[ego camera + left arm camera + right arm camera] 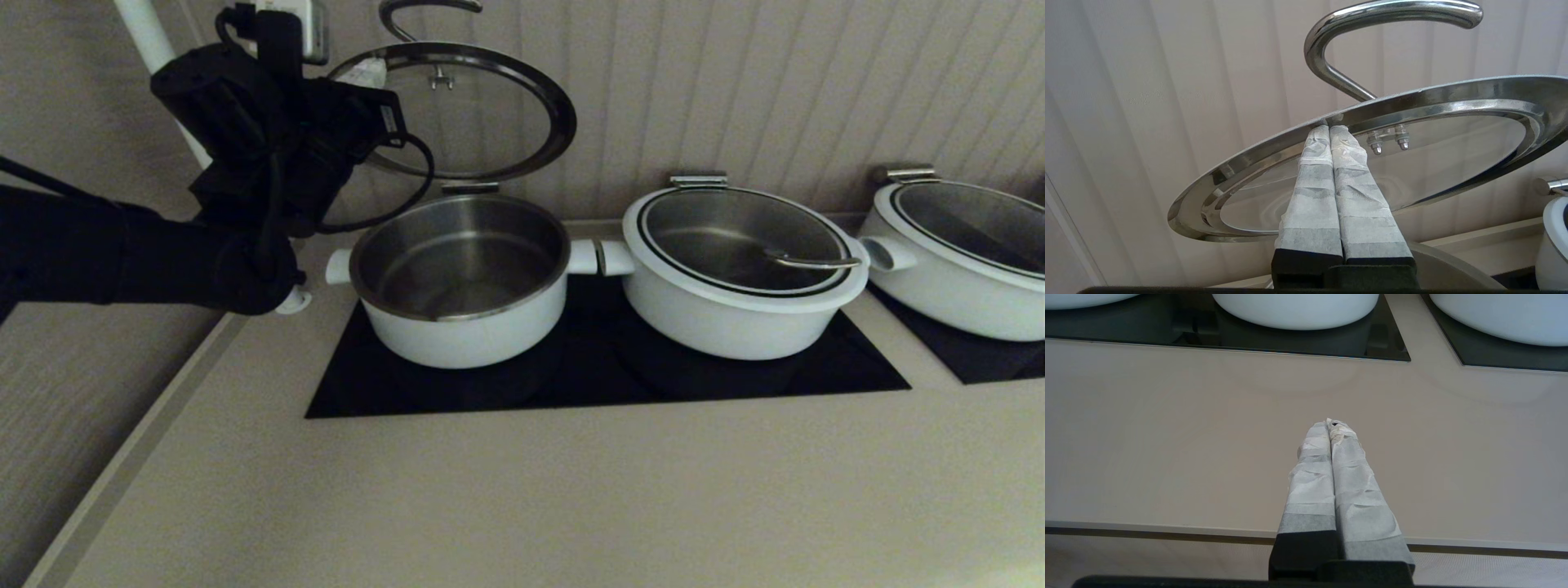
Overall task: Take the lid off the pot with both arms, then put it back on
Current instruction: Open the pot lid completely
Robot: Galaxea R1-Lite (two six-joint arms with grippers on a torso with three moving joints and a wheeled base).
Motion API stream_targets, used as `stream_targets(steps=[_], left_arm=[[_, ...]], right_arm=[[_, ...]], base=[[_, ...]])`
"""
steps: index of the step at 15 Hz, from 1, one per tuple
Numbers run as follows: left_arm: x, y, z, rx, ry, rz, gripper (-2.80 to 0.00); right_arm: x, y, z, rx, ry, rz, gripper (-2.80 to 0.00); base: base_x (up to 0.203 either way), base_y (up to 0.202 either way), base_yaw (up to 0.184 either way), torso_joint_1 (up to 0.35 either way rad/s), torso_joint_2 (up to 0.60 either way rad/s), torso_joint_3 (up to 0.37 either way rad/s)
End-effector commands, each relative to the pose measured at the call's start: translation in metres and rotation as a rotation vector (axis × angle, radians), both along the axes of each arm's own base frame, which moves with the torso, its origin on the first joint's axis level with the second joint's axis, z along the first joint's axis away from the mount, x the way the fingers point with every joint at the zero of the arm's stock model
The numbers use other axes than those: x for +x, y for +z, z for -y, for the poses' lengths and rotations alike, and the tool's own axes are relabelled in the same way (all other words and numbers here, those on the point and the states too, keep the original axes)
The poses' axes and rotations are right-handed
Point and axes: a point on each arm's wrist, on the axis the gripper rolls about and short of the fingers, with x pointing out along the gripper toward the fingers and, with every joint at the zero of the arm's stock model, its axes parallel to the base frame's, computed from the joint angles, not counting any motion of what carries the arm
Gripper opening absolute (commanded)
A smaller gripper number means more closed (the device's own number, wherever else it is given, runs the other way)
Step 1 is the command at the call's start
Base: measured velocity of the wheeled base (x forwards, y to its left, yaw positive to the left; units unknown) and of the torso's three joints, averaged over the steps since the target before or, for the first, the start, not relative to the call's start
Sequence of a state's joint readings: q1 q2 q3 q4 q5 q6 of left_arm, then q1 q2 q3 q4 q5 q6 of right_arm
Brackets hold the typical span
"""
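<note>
The pot [461, 278] stands open on the left of the black cooktop [604, 376], and its steel inside shows. The lid [465, 110] is raised above it, tilted up towards the wall, with its back edge near the hinge clip [469, 188]. The steel loop handle [424, 12] sticks out past the top. My left gripper [365, 75] is shut, with its wrapped tips [1330, 130] pressed against the underside of the lid's steel rim [1249, 157], grasping nothing. My right gripper [1329, 424] is shut and empty above the bare counter, out of the head view.
A second white pot [739, 310] with its lid on stands right beside the open one, their stub handles almost touching. A third lidded pot [955, 278] is at the far right. The ribbed wall [735, 82] is close behind. The counter's front edge [1167, 528] lies below my right gripper.
</note>
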State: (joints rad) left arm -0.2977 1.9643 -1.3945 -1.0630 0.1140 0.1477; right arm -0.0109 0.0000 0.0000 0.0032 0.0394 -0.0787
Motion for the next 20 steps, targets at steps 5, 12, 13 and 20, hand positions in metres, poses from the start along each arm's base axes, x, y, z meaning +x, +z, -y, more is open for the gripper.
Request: stream_targets(steps=[5,12,13,20], left_arm=[[0.007,-0.007,-0.001,0.004,0.009,-0.012,-2.8],[0.006,-0.008,-0.007,0.004,0.025,-0.009,-2.8],[0.005,-0.01,-0.007,0.008,0.025,-0.019,-2.8],[-0.007,-0.021,-0.011,0.025,0.027,-0.075,-2.8]], right_arm=[[0.0,0.0,0.0,-0.001,0.001,-0.001,-2.8],[0.0,0.0,0.0,-0.001,0.001,-0.001,-2.8],[0.0,0.0,0.0,-0.001,0.001,-0.001,-2.8],[0.0,0.0,0.0,-0.001,0.001,-0.001,-2.8]], base=[[0.0,0.0,0.0,0.0,0.0,0.0],[0.0,0.0,0.0,0.0,0.0,0.0],[0.0,0.0,0.0,0.0,0.0,0.0],[0.0,0.0,0.0,0.0,0.0,0.0]])
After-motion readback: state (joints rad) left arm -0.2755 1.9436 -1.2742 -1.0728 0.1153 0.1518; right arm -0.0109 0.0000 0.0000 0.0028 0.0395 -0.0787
